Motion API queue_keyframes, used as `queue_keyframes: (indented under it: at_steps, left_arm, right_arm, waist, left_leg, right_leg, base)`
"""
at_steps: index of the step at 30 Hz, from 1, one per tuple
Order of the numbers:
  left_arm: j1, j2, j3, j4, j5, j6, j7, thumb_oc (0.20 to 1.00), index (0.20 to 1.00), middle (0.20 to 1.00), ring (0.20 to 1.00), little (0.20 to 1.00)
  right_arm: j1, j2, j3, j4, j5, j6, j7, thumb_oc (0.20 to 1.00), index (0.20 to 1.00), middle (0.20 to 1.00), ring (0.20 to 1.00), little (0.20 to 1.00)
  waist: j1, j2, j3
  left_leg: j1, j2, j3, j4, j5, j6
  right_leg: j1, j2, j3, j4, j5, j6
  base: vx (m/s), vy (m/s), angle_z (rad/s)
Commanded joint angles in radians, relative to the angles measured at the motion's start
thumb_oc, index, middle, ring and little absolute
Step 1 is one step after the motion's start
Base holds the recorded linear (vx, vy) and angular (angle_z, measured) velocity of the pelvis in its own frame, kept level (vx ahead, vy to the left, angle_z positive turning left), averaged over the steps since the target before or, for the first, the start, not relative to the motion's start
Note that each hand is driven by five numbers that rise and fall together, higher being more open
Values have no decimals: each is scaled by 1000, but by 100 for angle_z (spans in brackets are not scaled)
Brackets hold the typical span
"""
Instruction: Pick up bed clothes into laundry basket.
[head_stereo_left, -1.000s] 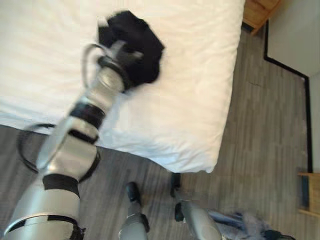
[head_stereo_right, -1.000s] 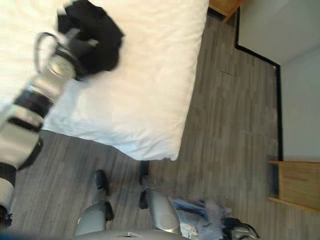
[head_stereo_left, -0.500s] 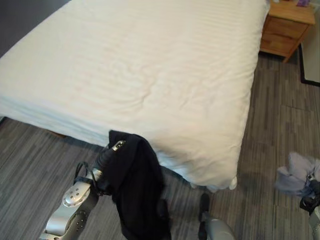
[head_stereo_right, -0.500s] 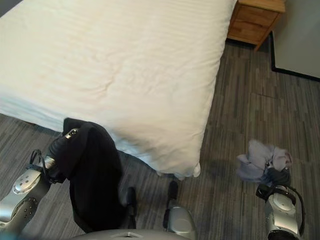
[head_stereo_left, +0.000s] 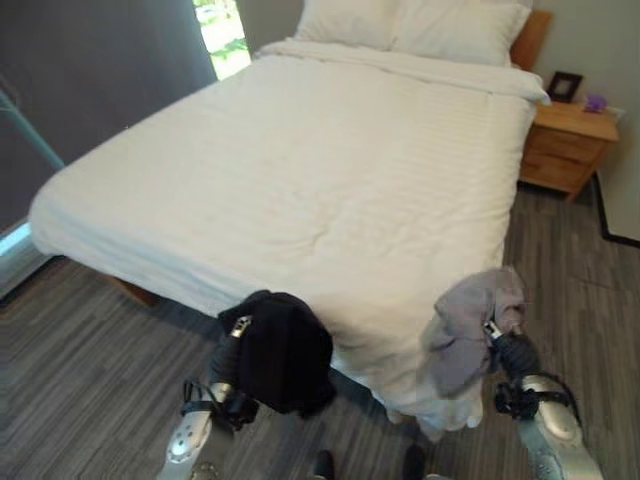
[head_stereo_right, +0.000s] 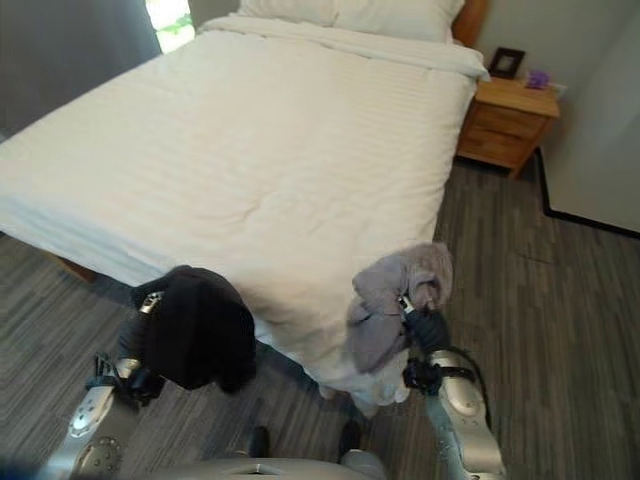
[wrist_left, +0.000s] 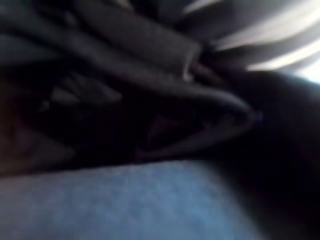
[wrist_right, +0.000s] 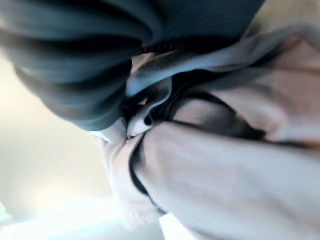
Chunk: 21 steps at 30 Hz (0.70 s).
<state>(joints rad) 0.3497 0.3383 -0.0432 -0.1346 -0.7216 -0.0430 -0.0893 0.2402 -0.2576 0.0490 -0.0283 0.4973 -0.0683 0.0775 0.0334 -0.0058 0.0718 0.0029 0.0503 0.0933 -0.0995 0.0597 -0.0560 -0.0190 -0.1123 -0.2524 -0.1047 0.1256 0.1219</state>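
Soft, light cloth: left hand (head_stereo_left: 228, 362) clenches the black garment (head_stereo_left: 284, 350) bunched at 7 o'clock, right hand (head_stereo_right: 428, 328) the grey garment (head_stereo_right: 392, 295) at 5 o'clock, both drooping limply, so a grip deep in the folds likely holds best

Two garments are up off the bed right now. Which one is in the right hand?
The grey garment, bunched above the right hand at the bed's near corner. The left hand holds the black garment instead.

No legible text or signs.
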Motion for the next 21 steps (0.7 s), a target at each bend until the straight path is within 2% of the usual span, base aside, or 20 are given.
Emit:
queue_keyframes:
  at_steps: [1, 7, 8, 10, 11, 14, 18, 19, 20, 21]
  left_arm:
    - [-54, 45, 29, -33, 95, -67, -9, 200, 200, 200, 200, 200]
    - [-49, 33, 21, -17, 109, -70, -16, 200, 200, 200, 200, 200]
    - [-105, -32, 111, 56, 200, -178, 107, 200, 200, 200, 200, 200]
    - [-111, -18, 106, 57, 220, -174, 106, 200, 200, 200, 200, 200]
    - [-118, -8, 108, 52, 229, -173, 114, 200, 200, 200, 200, 200]
    - [-123, 1, 124, 43, 229, -178, 116, 200, 200, 200, 200, 200]
    - [-138, -3, 155, 53, 242, -193, 149, 200, 200, 200, 200, 200]
    - [-148, -9, 188, 53, 229, -215, 183, 200, 200, 200, 200, 200]
    - [-149, -9, 188, 53, 229, -215, 183, 200, 200, 200, 200, 200]
    - [-155, -10, 214, 48, 230, -231, 205, 200, 200, 200, 200, 200]
  right_arm:
    - [-53, -20, -19, -104, 82, -49, 42, 200, 200, 200, 200, 200]
    - [-64, -48, -13, -153, 77, -47, 68, 200, 200, 200, 200, 200]
    - [-168, -99, -8, 30, 195, -38, 77, 200, 200, 200, 200, 200]
    - [-160, -108, -14, 19, 157, -38, 69, 200, 200, 200, 200, 200]
    - [-156, -96, -19, 18, 173, -42, 64, 200, 200, 200, 200, 200]
    - [-142, -93, -14, 16, 175, -37, 77, 200, 200, 200, 200, 200]
    - [-142, -105, 2, 17, 166, -30, 92, 200, 200, 200, 200, 200]
    - [-171, -117, 20, 32, 164, -36, 88, 200, 200, 200, 200, 200]
    - [-172, -117, 20, 33, 164, -36, 88, 200, 200, 200, 200, 200]
    - [-201, -120, 32, 45, 174, -42, 85, 200, 200, 200, 200, 200]
  waist:
    - [12, -29, -12]
    - [26, -29, -19]
    - [-32, -27, 49]
    - [-33, -28, 44]
    - [-34, -27, 38]
    - [-40, -29, 40]
    - [-37, -42, 53]
    - [-12, -48, 73]
    - [-13, -50, 71]
    - [11, -57, 78]
  left_leg:
    - [-6, -7, -34, 12, -22, 11]
    - [0, -3, -48, 12, -16, 7]
    - [78, -9, -10, 83, -124, 37]
    - [79, -7, -12, 79, -121, 35]
    - [81, -4, -13, 80, -123, 35]
    - [82, 0, -15, 97, -134, 34]
    - [67, 5, -23, 202, -171, 23]
    - [42, -10, -129, 299, -167, -9]
    - [38, -13, -129, 298, -162, -9]
    - [32, -44, -257, 334, -159, -20]
  right_leg:
    - [84, -67, -21, 44, -93, 33]
    - [102, -63, -39, 48, -103, 26]
    - [-33, -105, 50, 225, -8, 47]
    - [-22, -101, 53, 218, -24, 45]
    - [-12, -96, 54, 213, -47, 39]
    - [-5, -91, 67, 210, -64, 33]
    - [2, -80, 88, 190, -89, 20]
    - [-5, -57, 141, 176, -86, 11]
    - [-9, -60, 141, 174, -83, 11]
    - [-27, -43, 200, 178, -71, 17]
  base:
    - [0, -33, 11]
    - [-15, -37, 5]
    - [-19, -33, 2]
    - [-8, -48, -10]
    - [8, -60, -21]
    - [17, -49, -12]
    - [6, -41, -22]
    - [-21, -33, -45]
    - [-19, -3, -102]
    - [-56, 20, -140]
